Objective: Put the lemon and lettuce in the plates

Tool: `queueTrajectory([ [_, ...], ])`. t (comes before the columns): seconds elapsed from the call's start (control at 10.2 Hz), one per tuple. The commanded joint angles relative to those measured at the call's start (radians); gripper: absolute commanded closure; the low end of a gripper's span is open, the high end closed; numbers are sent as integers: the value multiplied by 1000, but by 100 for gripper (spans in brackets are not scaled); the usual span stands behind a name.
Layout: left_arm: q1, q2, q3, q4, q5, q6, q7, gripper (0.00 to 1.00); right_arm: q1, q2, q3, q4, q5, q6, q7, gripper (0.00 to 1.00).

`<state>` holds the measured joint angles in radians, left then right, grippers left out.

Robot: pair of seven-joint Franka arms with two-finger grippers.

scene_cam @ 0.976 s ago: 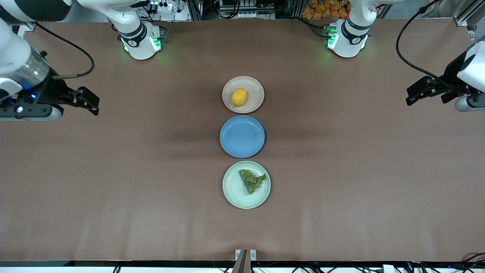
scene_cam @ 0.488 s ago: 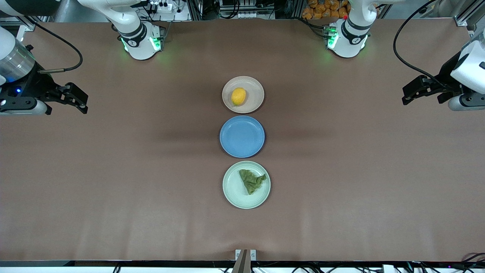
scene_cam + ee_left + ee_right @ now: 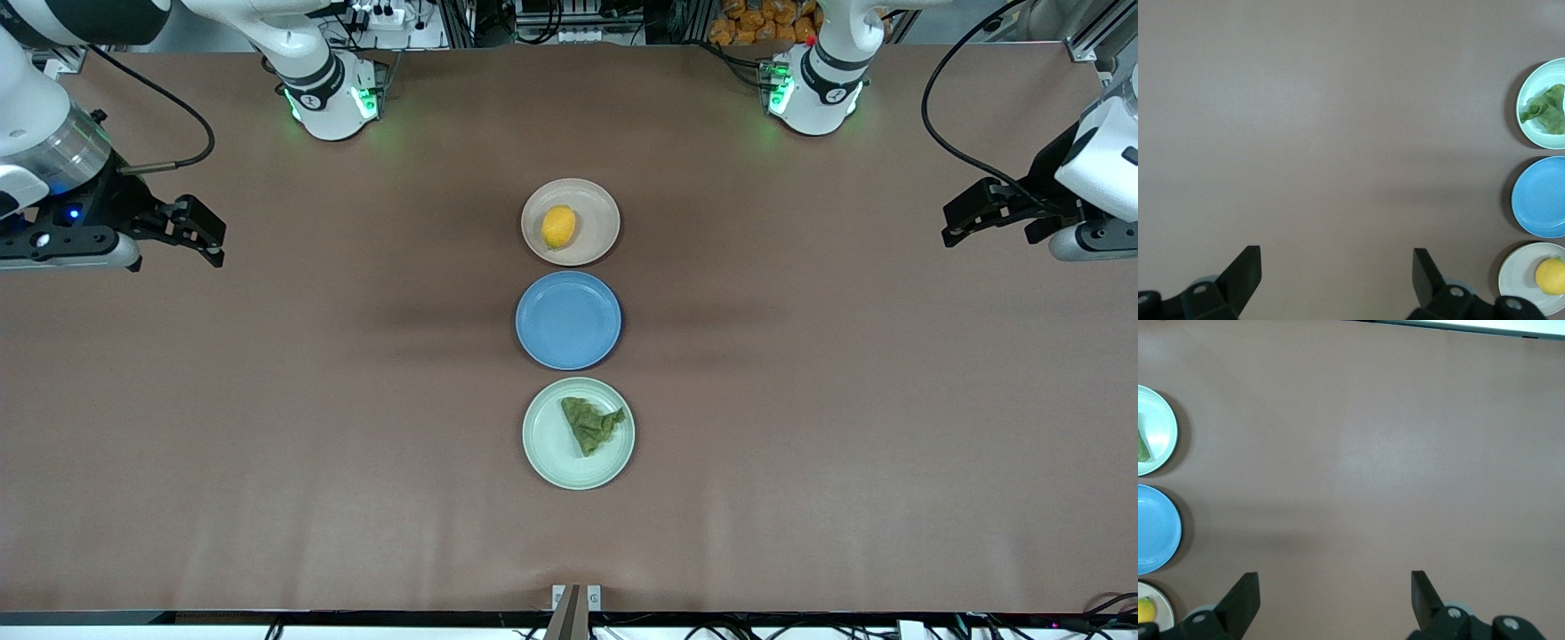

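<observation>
The yellow lemon (image 3: 559,226) lies in the beige-pink plate (image 3: 597,203), the plate farthest from the front camera. The dark green lettuce (image 3: 591,424) lies in the mint green plate (image 3: 546,444), the nearest one. Both show in the left wrist view: lemon (image 3: 1551,275), lettuce (image 3: 1547,113). My left gripper (image 3: 956,222) is open and empty over bare table at the left arm's end. My right gripper (image 3: 210,238) is open and empty over bare table at the right arm's end. Both wrist views show spread fingers (image 3: 1245,269) (image 3: 1243,596) above the mat.
A blue plate (image 3: 568,320) sits empty between the two other plates, in a row down the table's middle. The brown mat (image 3: 800,400) covers the table. The arm bases (image 3: 329,98) (image 3: 813,89) stand at the table's edge farthest from the front camera.
The right gripper drew back toward its end of the table, then came slightly forward again. The left gripper barely moved. Lemon and lettuce have not moved.
</observation>
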<state>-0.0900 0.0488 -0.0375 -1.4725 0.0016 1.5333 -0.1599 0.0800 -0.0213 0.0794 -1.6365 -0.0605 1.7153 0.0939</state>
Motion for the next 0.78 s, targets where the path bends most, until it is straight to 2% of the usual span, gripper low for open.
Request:
queueTrajectory([
  [0.0,7,-6,-5,-8,0,11,22,0,-17,-43,13,-60,-7,13,-11,0],
  [0.2,10,-6,-5,-8,0,11,22,0,-20,-54,7,-65,49,4,-28,0],
  [0.68,12,-6,1,-8,0,11,23,0,-13,-58,10,-43,44,-49,-59,0],
])
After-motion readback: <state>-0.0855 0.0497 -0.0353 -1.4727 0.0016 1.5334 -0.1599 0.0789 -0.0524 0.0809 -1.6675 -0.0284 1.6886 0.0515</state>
